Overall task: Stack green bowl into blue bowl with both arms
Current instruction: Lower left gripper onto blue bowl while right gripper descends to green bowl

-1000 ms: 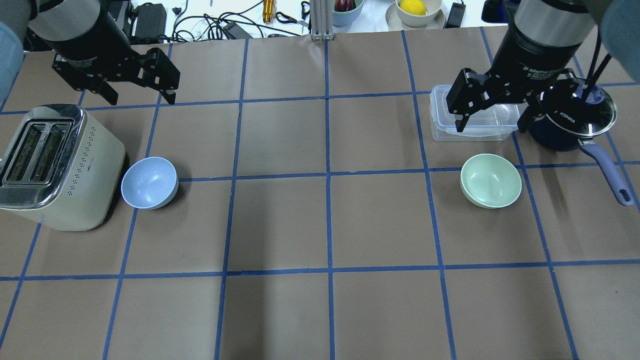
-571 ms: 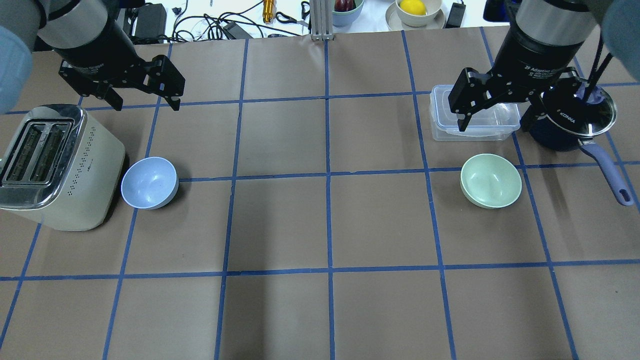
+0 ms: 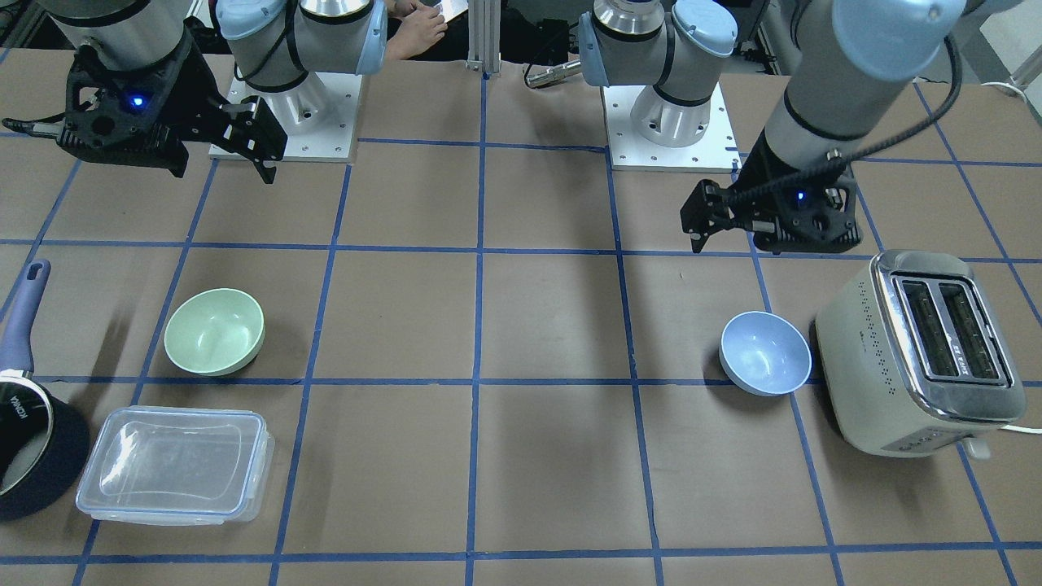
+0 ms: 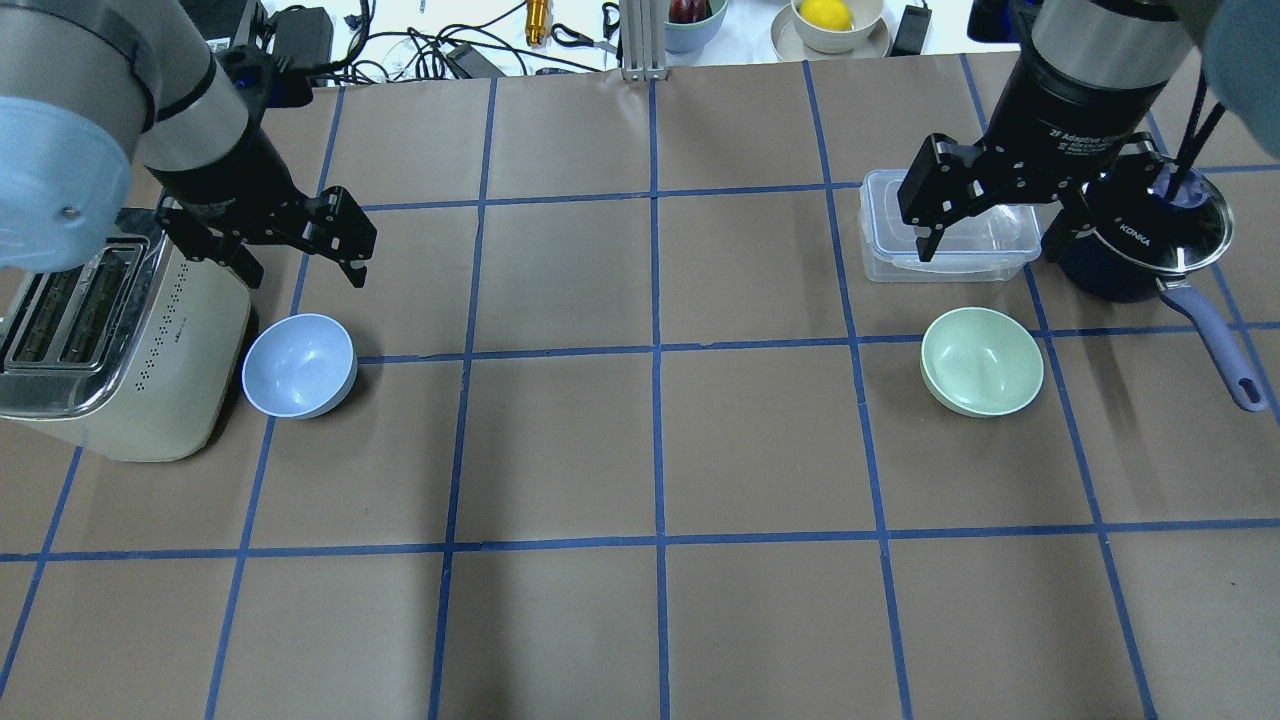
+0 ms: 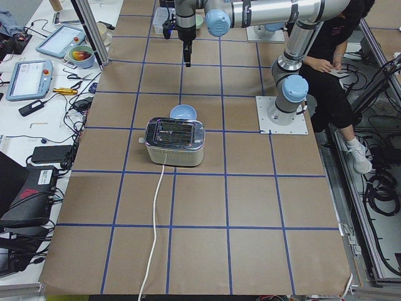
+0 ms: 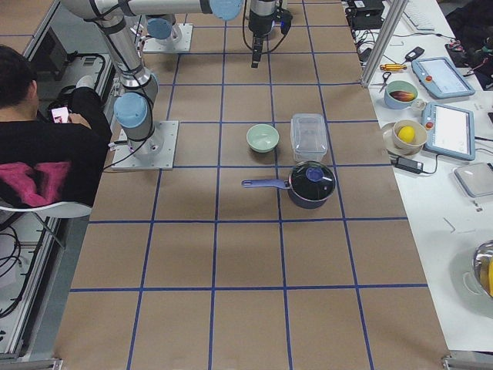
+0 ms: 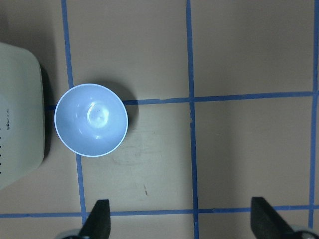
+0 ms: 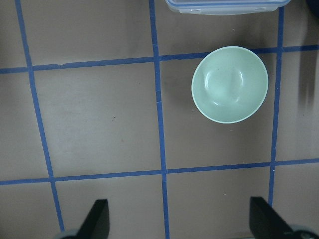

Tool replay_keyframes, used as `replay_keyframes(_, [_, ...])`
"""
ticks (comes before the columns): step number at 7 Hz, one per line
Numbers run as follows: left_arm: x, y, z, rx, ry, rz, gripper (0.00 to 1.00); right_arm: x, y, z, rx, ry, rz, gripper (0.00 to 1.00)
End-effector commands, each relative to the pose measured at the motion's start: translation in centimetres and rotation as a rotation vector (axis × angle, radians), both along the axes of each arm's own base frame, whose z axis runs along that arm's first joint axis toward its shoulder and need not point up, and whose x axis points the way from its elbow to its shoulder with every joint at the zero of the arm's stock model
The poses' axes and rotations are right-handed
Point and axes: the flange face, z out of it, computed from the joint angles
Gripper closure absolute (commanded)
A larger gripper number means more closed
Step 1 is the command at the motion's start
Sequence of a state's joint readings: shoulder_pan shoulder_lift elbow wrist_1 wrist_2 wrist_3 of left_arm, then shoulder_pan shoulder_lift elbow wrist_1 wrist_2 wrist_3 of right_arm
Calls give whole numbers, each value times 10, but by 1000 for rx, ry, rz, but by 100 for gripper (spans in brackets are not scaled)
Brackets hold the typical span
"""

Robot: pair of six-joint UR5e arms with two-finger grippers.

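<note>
The pale green bowl sits upright and empty on the right side of the table; it also shows in the front view and the right wrist view. The pale blue bowl sits upright and empty on the left, right beside the toaster, and shows in the left wrist view. My left gripper is open and empty, high above the table just right of the blue bowl. My right gripper is open and empty, high above the table just left of the green bowl.
A cream toaster stands at the left edge, close against the blue bowl. A clear lidded container and a dark pot with a glass lid and purple handle stand behind and right of the green bowl. Blue tape marks a grid on the brown table.
My left gripper has moved down a little. My right gripper has barely moved. Both bowls are still.
</note>
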State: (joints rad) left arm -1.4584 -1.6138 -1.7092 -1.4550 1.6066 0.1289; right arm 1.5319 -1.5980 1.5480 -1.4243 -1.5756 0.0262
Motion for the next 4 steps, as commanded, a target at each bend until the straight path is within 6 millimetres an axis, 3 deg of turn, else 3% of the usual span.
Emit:
replay_keyframes(1, [48, 7, -88, 64, 15, 30, 0, -33, -25, -18, -8, 10, -49, 0])
replay_keyframes(2, [55, 2, -124, 28, 5, 39, 0, -78, -42, -29, -32, 16, -129, 0])
replay_keyframes(3, [61, -4, -161, 23, -42, 27, 0, -123, -52, -66, 23, -9, -172, 0])
replay_keyframes(4, [62, -4, -188, 62, -52, 29, 0, -150, -61, -92, -1, -19, -147, 0])
